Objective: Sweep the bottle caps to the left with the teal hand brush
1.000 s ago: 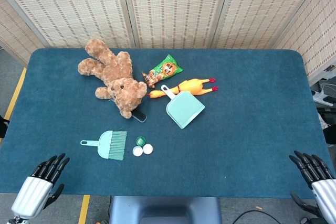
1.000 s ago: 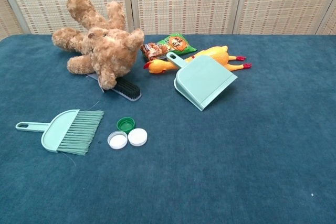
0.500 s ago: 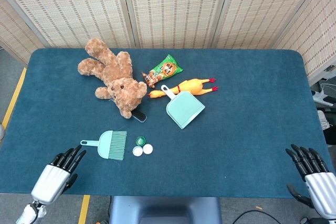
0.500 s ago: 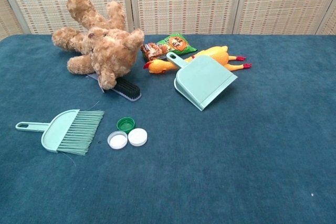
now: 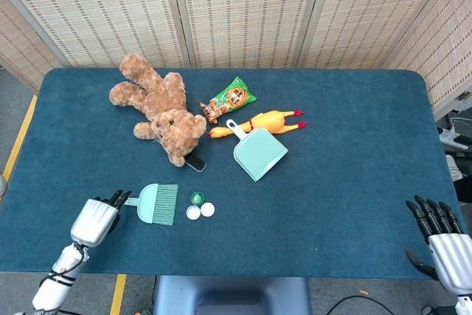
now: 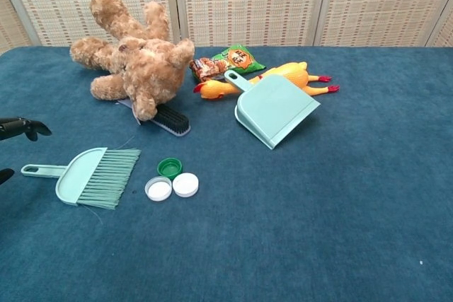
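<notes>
The teal hand brush (image 5: 155,203) (image 6: 92,177) lies flat on the blue table, handle pointing left, bristles toward the caps. Just right of the bristles sit a green bottle cap (image 5: 197,198) (image 6: 169,167) and two white caps (image 5: 200,211) (image 6: 172,187), touching one another. My left hand (image 5: 97,216) hovers at the end of the brush handle with its fingers apart and nothing in them; the chest view shows only its dark fingertips (image 6: 25,129) at the left edge. My right hand (image 5: 440,235) hangs open off the table's near right corner.
A brown teddy bear (image 5: 158,105) lies behind the brush on a small black brush (image 6: 168,122). A teal dustpan (image 5: 258,152), a yellow rubber chicken (image 5: 264,121) and a green snack bag (image 5: 232,98) lie mid-table. The table's left edge (image 5: 29,138) is near.
My left hand has moved down, forward and right from the near left corner to the brush handle's end. The right hand shifted slightly. Brush and caps have not moved.
</notes>
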{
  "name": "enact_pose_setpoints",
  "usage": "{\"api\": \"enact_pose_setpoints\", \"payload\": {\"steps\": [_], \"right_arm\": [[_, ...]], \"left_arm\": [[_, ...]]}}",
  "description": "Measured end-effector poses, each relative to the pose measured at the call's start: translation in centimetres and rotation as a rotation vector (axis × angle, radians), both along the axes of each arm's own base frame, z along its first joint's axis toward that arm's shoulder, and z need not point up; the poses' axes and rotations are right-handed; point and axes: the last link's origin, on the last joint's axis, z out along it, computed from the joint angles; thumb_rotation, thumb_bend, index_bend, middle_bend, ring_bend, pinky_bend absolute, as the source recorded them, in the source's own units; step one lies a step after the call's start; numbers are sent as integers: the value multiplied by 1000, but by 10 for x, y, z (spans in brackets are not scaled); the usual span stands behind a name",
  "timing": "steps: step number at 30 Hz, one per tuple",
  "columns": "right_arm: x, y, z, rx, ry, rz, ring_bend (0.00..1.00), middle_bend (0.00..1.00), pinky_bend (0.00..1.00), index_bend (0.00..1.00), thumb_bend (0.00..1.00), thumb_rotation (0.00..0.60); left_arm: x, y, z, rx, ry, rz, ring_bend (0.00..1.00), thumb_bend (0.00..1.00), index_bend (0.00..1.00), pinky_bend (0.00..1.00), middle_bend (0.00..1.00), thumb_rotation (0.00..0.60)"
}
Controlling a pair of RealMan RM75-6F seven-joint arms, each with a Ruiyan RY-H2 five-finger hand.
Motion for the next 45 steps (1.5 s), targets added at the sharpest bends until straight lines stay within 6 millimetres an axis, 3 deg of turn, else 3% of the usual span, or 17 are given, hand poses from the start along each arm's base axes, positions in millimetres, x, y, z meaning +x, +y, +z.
{"api": "enact_pose_setpoints", "payload": {"steps": [17, 39, 45], "right_arm": [[-6, -6, 0, 12, 13, -52, 0, 0, 0, 0, 198, 600], [-7, -7, 0, 21, 16, -70, 0, 0, 0, 0, 198, 600], [-7, -8, 0, 23, 16, -72, 0, 0, 0, 0, 198, 600]], "left_arm": [[2, 25, -43, 32, 127, -12, 750, 381, 344, 801, 413, 600], [-5, 29, -53, 31, 252, 13, 751, 371, 355, 801, 418, 600], [-6, 30, -55, 37, 276, 5, 750, 372, 415, 802, 466, 600]]}}
